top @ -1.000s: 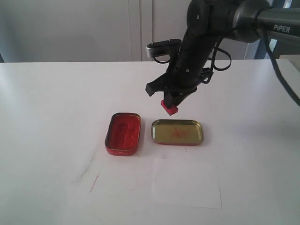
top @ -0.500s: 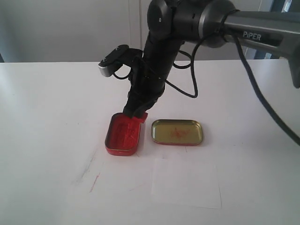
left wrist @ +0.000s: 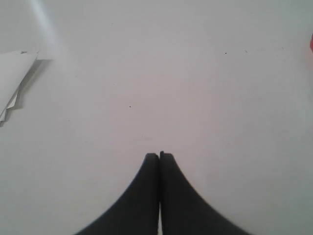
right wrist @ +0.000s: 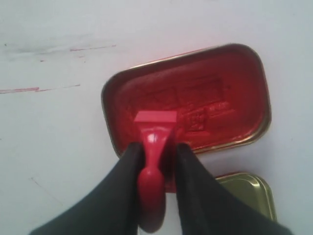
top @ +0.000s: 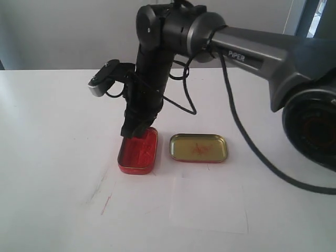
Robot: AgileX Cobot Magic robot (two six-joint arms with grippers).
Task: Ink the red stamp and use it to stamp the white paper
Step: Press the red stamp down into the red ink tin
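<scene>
Right wrist view tells me the most. My right gripper (right wrist: pixel 157 148) is squeezing the handle of the red stamp (right wrist: pixel 155 117), with one finger on each side. The flat end of the stamp points down into the red ink tin (right wrist: pixel 220 93).

A second ago I had the stamp up in the air behind the gold lid (top: pixel 198 147). Then I swung it over to the tin. Now it is at the tin's far end in the exterior view. I cannot tell for sure whether it is touching the ink. So I cannot say whether the inking step has begun.

The white paper (top: pixel 209 205) lies on the table (top: pixel 47 136) in front of the lid, well apart from the stamp. I see no mark on it yet.

My left gripper (left wrist: pixel 159 157) has its fingers pressed together, holding nothing, over the table.
</scene>
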